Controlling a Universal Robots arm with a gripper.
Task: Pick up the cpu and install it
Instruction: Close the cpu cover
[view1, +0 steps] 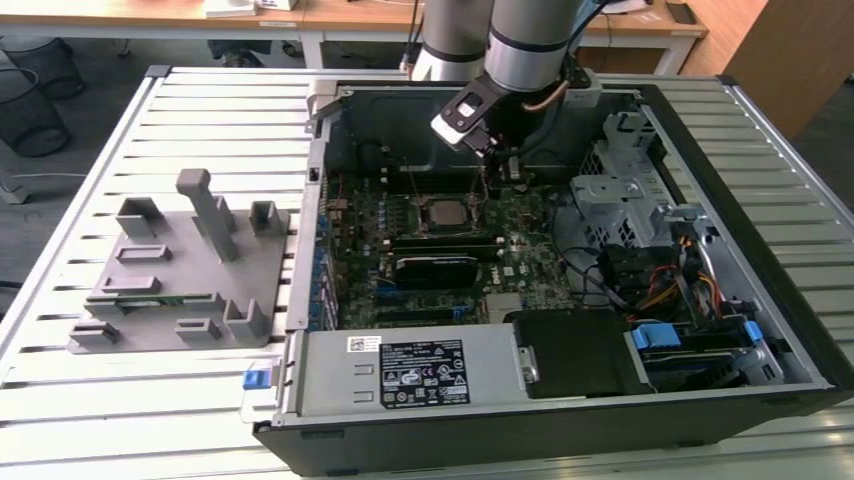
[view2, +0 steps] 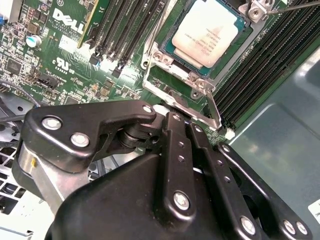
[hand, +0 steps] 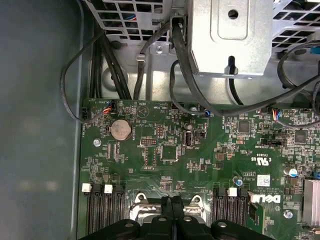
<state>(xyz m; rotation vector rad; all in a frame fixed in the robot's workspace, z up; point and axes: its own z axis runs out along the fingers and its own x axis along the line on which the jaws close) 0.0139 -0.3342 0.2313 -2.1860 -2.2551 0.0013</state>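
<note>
Black linkage of the gripper (view2: 182, 125) sits closest in the second wrist view. Its two fingers are pressed together with nothing between them. Just past the tips, the cpu (view2: 210, 31) lies flat in the motherboard socket (view2: 162, 59), silvery top facing up. In the exterior view the arm (view1: 527, 45) reaches down into an open computer case (view1: 787, 300). A grey fixture block (view1: 187, 265) stands beside the case on the slatted table (view1: 80, 420).
</note>
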